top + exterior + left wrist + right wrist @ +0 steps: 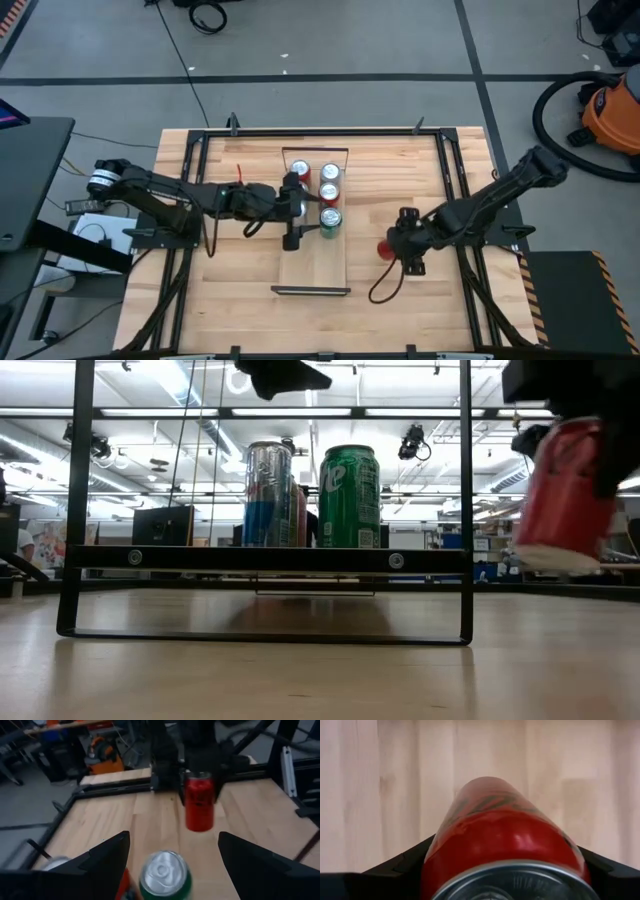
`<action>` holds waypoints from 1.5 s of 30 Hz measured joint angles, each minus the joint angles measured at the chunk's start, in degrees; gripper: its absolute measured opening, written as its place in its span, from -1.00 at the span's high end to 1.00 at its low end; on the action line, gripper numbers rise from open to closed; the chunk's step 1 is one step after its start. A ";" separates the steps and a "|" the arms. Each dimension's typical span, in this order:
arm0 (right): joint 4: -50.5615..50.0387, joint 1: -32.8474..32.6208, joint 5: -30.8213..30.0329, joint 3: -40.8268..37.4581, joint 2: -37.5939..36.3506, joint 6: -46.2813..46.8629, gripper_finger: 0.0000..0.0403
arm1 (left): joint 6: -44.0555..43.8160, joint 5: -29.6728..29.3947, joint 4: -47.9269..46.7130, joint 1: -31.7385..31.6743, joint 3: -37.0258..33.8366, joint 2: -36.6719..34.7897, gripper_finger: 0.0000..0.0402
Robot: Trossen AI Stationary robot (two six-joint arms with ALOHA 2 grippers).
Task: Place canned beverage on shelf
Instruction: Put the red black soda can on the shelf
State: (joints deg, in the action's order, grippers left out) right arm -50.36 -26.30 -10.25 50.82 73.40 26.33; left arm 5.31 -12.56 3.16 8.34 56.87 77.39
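Two rows of cans (329,194) show on the shelf (314,262) from above; our right gripper (396,247), beside it, pinches the red can (385,248). Low down, it hangs lifted, slightly tilted. Left gripper (170,857), spread, hovers over the green can (164,874).

Two rows of cans (329,194) fill the shelf's (314,270) far half; its near half lies bare.

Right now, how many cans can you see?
6: three in a row on the shelf, red, red-white, green, and two beside them; one red can in the right gripper.
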 joint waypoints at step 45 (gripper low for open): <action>-4.36 10.75 8.84 40.69 34.54 -16.10 -0.62 | -7.42 -18.30 -19.46 18.69 0.01 3.93 -0.57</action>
State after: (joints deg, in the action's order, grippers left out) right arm -54.72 -15.56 -1.41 91.50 107.93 10.23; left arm -2.11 -30.85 -16.29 27.03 56.88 81.32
